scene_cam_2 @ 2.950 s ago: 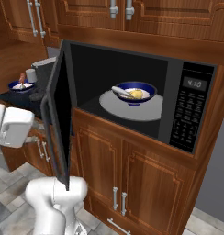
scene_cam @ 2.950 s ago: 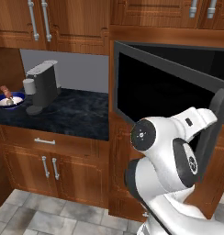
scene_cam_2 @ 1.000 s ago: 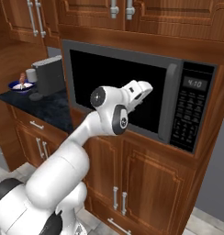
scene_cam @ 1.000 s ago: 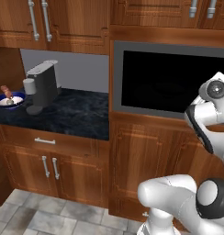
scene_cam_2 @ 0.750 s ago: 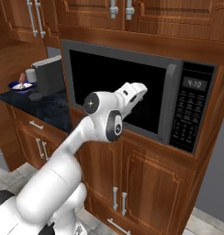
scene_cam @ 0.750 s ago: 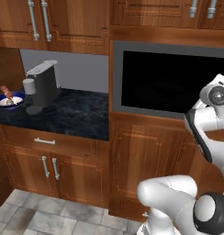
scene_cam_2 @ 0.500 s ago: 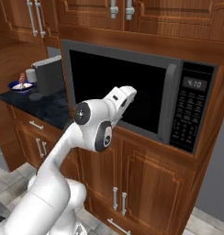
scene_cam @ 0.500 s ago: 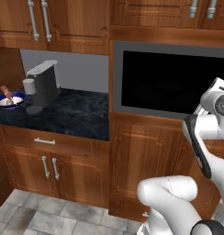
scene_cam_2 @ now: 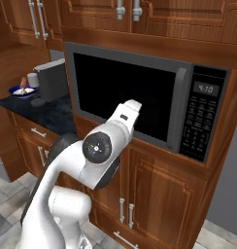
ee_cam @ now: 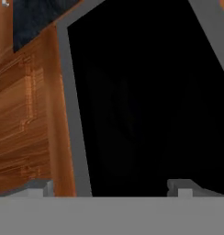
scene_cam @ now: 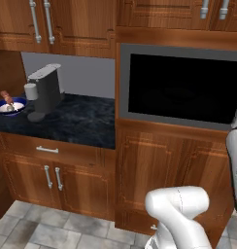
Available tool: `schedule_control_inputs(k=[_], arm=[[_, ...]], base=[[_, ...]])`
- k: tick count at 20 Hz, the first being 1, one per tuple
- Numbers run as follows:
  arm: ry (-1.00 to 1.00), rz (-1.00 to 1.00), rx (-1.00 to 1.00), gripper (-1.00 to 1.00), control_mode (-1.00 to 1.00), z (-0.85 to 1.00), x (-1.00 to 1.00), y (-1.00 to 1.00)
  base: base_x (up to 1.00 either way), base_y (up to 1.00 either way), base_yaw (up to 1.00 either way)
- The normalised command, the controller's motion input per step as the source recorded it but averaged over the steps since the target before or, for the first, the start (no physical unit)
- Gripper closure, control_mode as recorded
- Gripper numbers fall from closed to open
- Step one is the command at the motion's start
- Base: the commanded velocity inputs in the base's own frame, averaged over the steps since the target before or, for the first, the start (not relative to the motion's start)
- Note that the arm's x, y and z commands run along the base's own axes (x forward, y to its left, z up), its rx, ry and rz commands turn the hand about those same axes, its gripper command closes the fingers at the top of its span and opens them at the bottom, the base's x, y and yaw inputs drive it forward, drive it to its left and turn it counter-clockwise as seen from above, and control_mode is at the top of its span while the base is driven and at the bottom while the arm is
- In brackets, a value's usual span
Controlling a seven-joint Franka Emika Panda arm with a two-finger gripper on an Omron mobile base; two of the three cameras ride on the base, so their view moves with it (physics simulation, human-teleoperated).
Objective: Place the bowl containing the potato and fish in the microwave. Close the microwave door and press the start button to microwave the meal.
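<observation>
Now the wide black-glass, grey-framed microwave door (scene_cam_2: 124,93) stands shut just ahead of the gripper (ee_cam: 109,187), whose jaws are spread wide and empty. The dark blue bowl presumably sits behind it, hidden. Pressing start on the panel (scene_cam_2: 200,119), off to the gripper's side, remains.

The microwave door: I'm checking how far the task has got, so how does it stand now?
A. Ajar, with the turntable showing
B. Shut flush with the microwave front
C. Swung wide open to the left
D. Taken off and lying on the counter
B. The microwave door lies flat in its grey frame beside the control panel, and its black glass hides the cavity.
</observation>
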Motion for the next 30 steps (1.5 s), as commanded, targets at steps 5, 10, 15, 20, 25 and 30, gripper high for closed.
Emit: schedule_control_inputs(k=[5, 10, 15, 20, 25, 30], arm=[[0.05, 0.21, 0.00, -1.00, -1.00, 0.00, -0.95, -0.20], [0.00, 0.01, 0.00, 1.00, -1.00, 0.00, -0.31, -0.15], [-0.01, 0.00, 0.00, 1.00, -1.00, 0.00, -0.04, -0.11], [0.00, -0.01, -0.02, 1.00, -1.00, -0.31, 0.00, -0.62], [0.00, 0.00, 0.00, 1.00, -1.00, -0.32, 0.13, -0.48], [-0.08, 0.00, 0.00, 1.00, -1.00, -0.02, 0.41, -0.04]], base=[[0.00, 0.00, 0.00], [0.00, 0.00, 0.00], [0.00, 0.00, 0.00], [0.00, 0.00, 0.00], [0.00, 0.00, 0.00], [0.00, 0.00, 0.00]])
